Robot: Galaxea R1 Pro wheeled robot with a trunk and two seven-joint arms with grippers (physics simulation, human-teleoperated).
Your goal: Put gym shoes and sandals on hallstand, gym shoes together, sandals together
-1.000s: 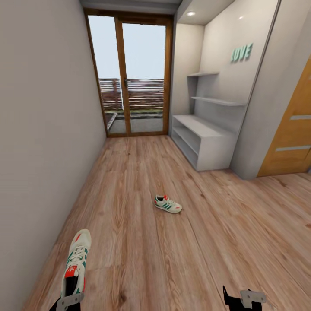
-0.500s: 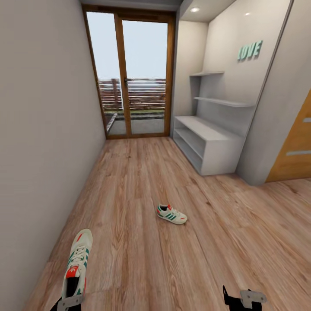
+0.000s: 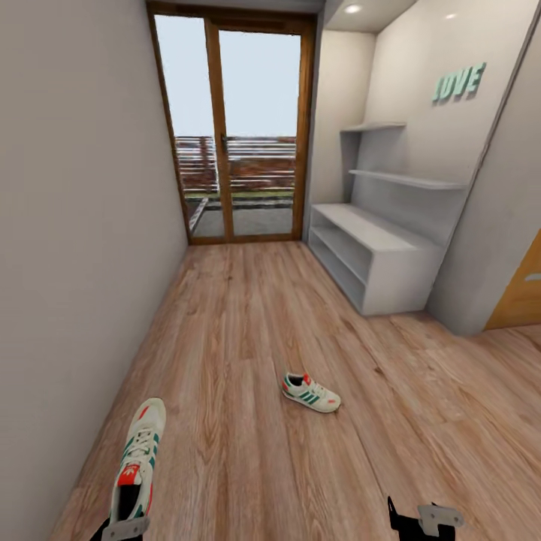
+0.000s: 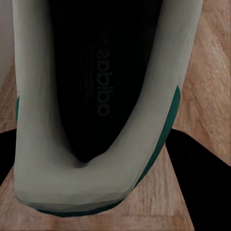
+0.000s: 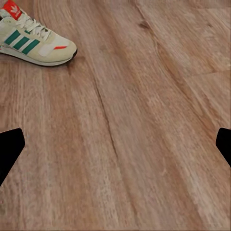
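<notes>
One gym shoe (image 3: 137,458), cream with green stripes and a red tongue, hangs low at the left wall, toe forward, with my left gripper (image 3: 124,527) shut on its heel. In the left wrist view its heel collar (image 4: 159,96) sits between my black fingers (image 4: 204,173). The other gym shoe (image 3: 310,392) lies on its sole on the corridor floor (image 3: 240,330), mid-corridor; the right wrist view has this shoe (image 5: 36,41) ahead of my open right gripper (image 5: 115,149). The hallstand (image 3: 376,252) stands in the right wall recess. The sandals are out of view.
A glass double door (image 3: 237,128) in a wooden frame closes the corridor's far end. A plain wall (image 3: 75,225) runs along the left. An orange door (image 3: 518,300) shows at the right edge, past the recess corner. Green letters (image 3: 458,83) hang above the hallstand's shelves.
The whole picture has shifted: the camera has come forward, so the hallstand looks nearer and the floor shoe sits lower. The left gripper still holds its gym shoe.
</notes>
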